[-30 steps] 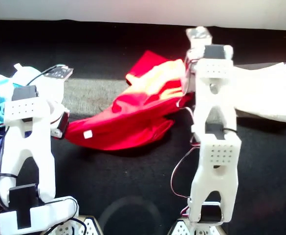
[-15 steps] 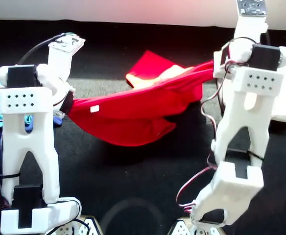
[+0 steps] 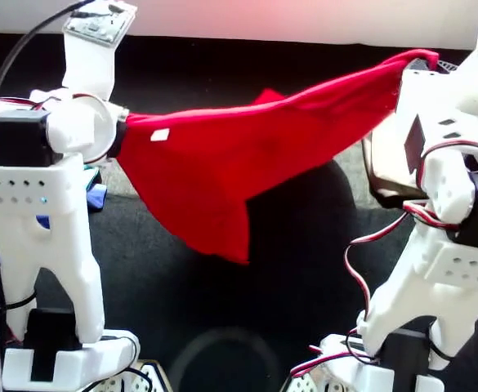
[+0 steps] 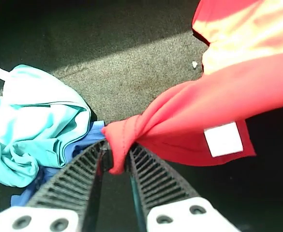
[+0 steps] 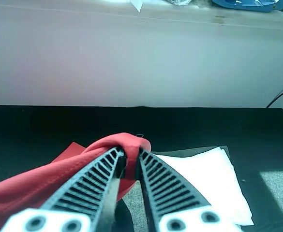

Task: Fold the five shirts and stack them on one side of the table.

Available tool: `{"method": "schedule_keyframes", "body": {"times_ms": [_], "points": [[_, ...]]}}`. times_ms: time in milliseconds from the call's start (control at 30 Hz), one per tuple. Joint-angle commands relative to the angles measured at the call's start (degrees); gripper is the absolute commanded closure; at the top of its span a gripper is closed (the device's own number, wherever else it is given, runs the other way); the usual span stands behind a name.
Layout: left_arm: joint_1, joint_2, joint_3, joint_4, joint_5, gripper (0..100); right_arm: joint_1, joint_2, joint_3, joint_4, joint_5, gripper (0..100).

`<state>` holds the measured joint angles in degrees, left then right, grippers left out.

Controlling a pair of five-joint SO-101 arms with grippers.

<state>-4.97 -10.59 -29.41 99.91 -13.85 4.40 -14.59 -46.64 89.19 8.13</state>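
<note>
Both tools are clamped down on the red shirt right now. The left tool is pinching a bunched corner near the white tag, and the right tool is pinching another bunched edge, held higher. The shirt hangs stretched between the two arms above the desk, with a tail drooping from the middle.

How I'd play this step: level the two ends, then ease them apart just until the top edge goes straight. Each grip is only on a small wad of fabric, so I reckon a hard tug could slip it out. Then I'd lower so the hanging tail lands first and drag it flat. I'd steer clear of the turquoise shirt heaped beside the left arm and the white shirt lying flat over on the right.
</note>
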Motion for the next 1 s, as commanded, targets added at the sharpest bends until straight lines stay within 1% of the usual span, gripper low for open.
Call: {"method": "schedule_keyframes", "body": {"times_ms": [0,33,100,267,400,500,567,667,733,800,900,967], "points": [[1.54,-0.48,0.4,0.53,8.88,99,0.66,-1.27,0.66,0.4,0.44,99.2],[1.54,-0.31,2.86,0.35,10.46,99,0.57,-0.84,1.54,1.36,0.53,99.2],[1.54,-0.31,9.89,-0.09,11.08,99,0.75,-0.04,5.23,2.42,1.32,99.2],[1.54,-0.31,27.12,-3.69,11.08,99,0.75,0.31,16.84,2.68,8.44,99.2],[1.63,-0.31,37.67,-7.21,11.08,99,0.75,0.13,23.6,3.03,11.78,99.2],[1.63,-0.31,45.58,-11.87,10.99,99,0.75,0.13,27.12,3.21,12.04,99.2],[1.63,-0.31,51.56,-16.35,10.99,98,0.75,0.13,29.23,3.21,11.96,99.2],[1.63,-0.31,59.03,-22.68,10.99,91,0.75,0.13,31.87,3.21,11.78,99.2],[1.63,-0.31,61.85,-24.62,10.99,85,0.75,0.13,33.27,3.21,11.78,99.2],[1.63,-0.31,62.99,-24.88,10.99,82,0.75,0.13,34.24,3.21,11.69,99.2],[1.36,-0.92,62.29,-23.3,10.99,82,0.75,0.04,34.86,3.21,11.69,99.2],[1.19,-0.92,59.56,-21.27,10.99,82,0.75,0.04,34.95,3.21,11.69,99.2]]}}
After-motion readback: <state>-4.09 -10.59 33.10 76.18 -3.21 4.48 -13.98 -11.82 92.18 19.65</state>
